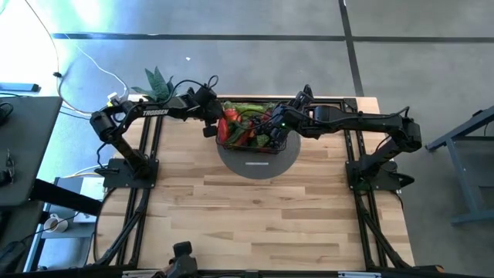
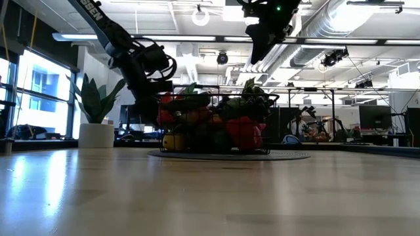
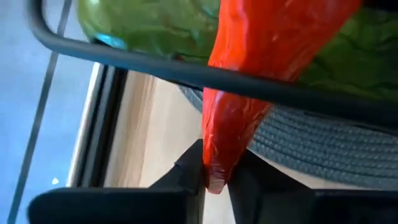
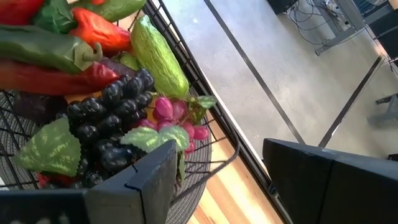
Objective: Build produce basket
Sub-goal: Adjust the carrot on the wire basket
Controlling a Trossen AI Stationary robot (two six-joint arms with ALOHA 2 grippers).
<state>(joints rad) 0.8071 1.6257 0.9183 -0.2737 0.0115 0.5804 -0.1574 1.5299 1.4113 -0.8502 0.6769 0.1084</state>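
Pale wood planking made up the table (image 1: 255, 216), which filled the lower middle of the high view, grey concrete floor (image 1: 255, 54) beyond it and a potted plant (image 1: 154, 81) at its upper left corner. Centre of that frame, a grey round mat (image 1: 258, 164) lay under the black wire basket (image 1: 248, 152). It was heaped with produce (image 1: 245, 123): red and green peppers, dark grapes (image 4: 109, 124), pink grapes (image 4: 177, 118), a green cucumber (image 4: 158, 56). At the basket's left edge, the left gripper (image 3: 214, 180) was clamped on a red chilli (image 3: 249, 93) poking out under the rim. Above its right side, the right gripper (image 4: 217, 180) hovered with jaws spread apart.
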